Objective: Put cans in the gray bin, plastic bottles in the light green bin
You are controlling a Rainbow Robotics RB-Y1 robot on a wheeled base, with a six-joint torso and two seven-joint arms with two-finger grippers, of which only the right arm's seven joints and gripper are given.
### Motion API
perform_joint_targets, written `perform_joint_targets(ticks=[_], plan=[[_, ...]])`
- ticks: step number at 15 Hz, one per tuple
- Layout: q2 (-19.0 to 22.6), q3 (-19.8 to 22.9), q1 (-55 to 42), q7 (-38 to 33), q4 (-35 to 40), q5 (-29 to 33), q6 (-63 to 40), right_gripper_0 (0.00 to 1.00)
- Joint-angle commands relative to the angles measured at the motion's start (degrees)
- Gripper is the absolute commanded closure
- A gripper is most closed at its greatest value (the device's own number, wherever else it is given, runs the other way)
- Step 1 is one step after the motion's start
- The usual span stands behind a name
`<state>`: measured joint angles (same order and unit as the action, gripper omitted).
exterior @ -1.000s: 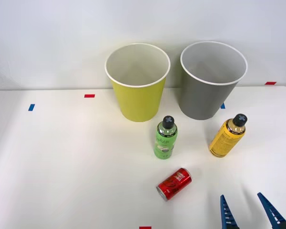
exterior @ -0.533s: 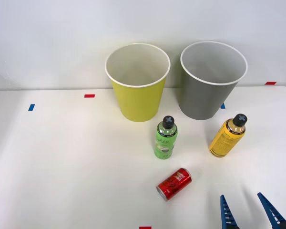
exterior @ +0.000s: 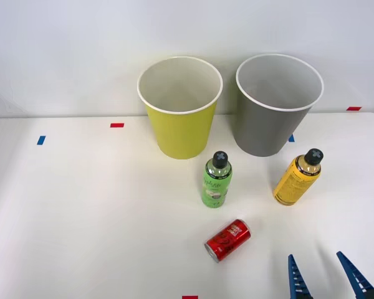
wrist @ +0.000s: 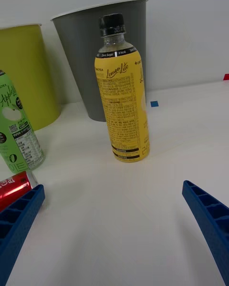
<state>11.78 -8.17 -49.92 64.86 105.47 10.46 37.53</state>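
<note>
Blue-fingered right gripper [exterior: 324,275] hangs wide open and empty at the desk's [exterior: 81,212] five o'clock; yellow bottle [exterior: 297,177] stands upright beyond, red can [exterior: 227,240] lying at its ten o'clock.

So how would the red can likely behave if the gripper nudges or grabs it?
The red can lies on its side on the table, so a nudge would probably roll it. Its smooth, round wall may slip between the open right gripper fingers. It looks undented, so likely fairly stiff.
</note>
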Motion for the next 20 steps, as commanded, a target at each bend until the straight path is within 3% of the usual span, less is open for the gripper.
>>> perform_joint_targets(ticks=[1,20], plan=[[0.0,0.0,0.0,0.0,0.0,0.0,0.0,0.00],[0.0,0.0,0.0,0.0,0.0,0.0,0.0,0.00]])
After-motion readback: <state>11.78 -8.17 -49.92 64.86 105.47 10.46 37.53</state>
